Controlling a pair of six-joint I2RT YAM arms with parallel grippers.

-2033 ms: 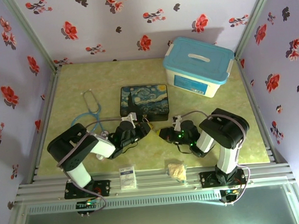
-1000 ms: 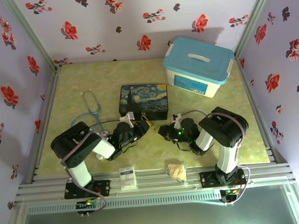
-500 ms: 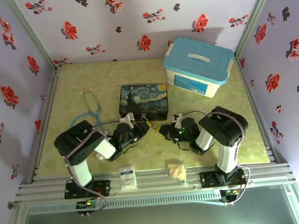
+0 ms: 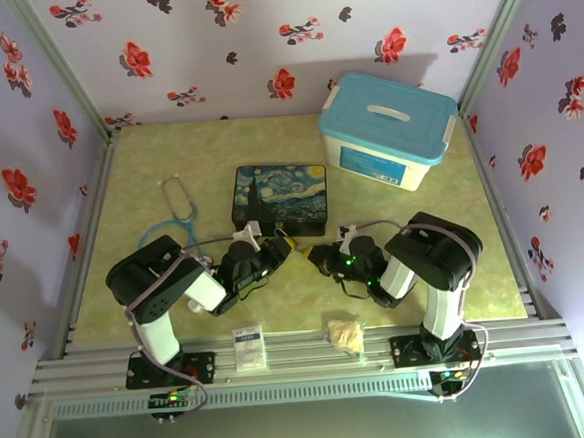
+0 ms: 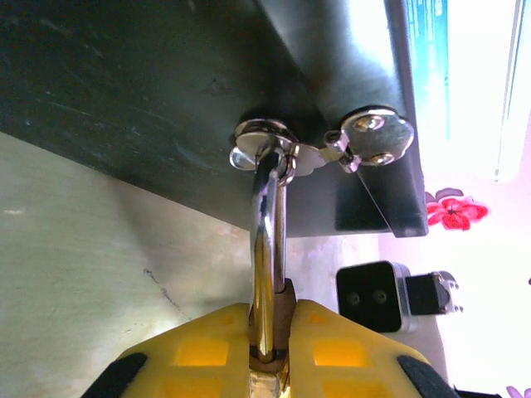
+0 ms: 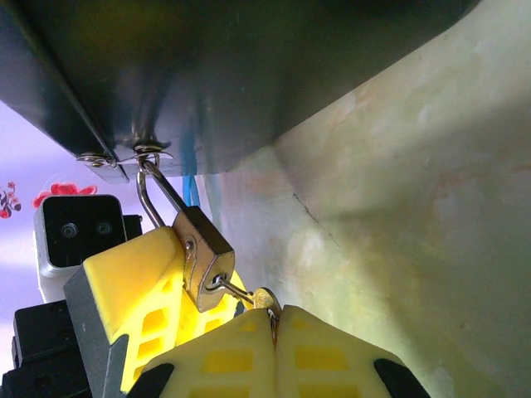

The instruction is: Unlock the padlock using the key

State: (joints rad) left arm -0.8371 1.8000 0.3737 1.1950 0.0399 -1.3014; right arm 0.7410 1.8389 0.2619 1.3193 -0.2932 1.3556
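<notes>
The brass padlock (image 6: pixel 202 259) hangs by its silver shackle (image 5: pixel 267 249) from the latch (image 5: pixel 261 141) of the Starry Night tin (image 4: pixel 280 197). My left gripper (image 5: pixel 270 348) is shut on the padlock's body, its yellow fingers (image 6: pixel 124 286) on either side. The key (image 6: pixel 249 296) sits with its blade in the keyhole. My right gripper (image 6: pixel 274 327) is shut on the key's head. In the top view both grippers meet in front of the tin, left gripper (image 4: pixel 274 250) and right gripper (image 4: pixel 320 257) almost touching.
A white box with a blue lid (image 4: pixel 388 127) stands at the back right. A blue stethoscope (image 4: pixel 177 217) lies left of the tin. A small white card (image 4: pixel 249 347) and a crumpled beige scrap (image 4: pixel 345 334) lie on the near rail.
The left arm has edged slightly right. The right gripper has risen a little. Both stay shut.
</notes>
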